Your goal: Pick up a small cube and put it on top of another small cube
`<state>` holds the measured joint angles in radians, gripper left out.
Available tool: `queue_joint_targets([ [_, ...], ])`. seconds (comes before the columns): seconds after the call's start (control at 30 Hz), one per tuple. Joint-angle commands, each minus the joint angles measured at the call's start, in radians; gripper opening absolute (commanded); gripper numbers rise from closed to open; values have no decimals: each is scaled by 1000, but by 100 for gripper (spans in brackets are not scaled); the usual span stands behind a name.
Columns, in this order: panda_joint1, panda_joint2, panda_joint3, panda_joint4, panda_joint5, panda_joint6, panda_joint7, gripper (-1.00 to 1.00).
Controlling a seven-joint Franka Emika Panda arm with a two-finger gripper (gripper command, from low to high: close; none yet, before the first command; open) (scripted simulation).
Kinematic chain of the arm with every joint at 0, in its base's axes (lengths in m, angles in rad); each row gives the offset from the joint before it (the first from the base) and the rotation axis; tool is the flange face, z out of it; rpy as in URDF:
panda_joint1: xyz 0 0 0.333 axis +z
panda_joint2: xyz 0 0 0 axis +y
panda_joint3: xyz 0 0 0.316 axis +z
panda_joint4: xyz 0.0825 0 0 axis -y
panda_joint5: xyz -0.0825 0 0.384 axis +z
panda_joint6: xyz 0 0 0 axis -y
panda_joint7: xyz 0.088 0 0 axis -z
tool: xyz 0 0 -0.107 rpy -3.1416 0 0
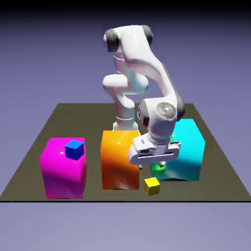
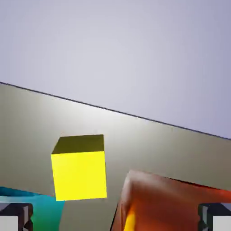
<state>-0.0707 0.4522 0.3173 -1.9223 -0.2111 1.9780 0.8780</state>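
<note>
Nearest the camera in the exterior view, a small yellow cube [image 1: 152,186] sits on the dark tabletop [image 1: 29,162] close to its front edge, just in front of the gap between the orange block [image 1: 117,159] and the cyan block [image 1: 188,147]. The hand view shows the same cube [image 2: 80,173] alone on the tabletop, untouched, with a corner of the orange block beside it. Just behind and above the cube hangs the gripper [image 1: 158,164], its fingers spread wide apart and holding nothing; something small and green [image 1: 158,168] shows beneath it, too hidden to identify. Toward the exterior view's left stands a magenta block [image 1: 63,169] with a small blue cube [image 1: 74,149] on top. Farther back the white arm [image 1: 147,73] rises.
</note>
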Motion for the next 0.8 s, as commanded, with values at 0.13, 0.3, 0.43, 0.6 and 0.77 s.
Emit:
queue_joint_targets([
  [0.13, -15, 181, 56, 157, -37, -188, 24, 0],
  [0.3, -30, 322, 85, 210, -77, -245, 50, 0],
  [0.43, -36, 344, 74, 147, -93, -164, 60, -100],
  [0.6, 28, 267, 99, 290, -14, -312, 64, -100],
  [0.77, -120, 233, 89, 268, -159, -97, -146, -100],
])
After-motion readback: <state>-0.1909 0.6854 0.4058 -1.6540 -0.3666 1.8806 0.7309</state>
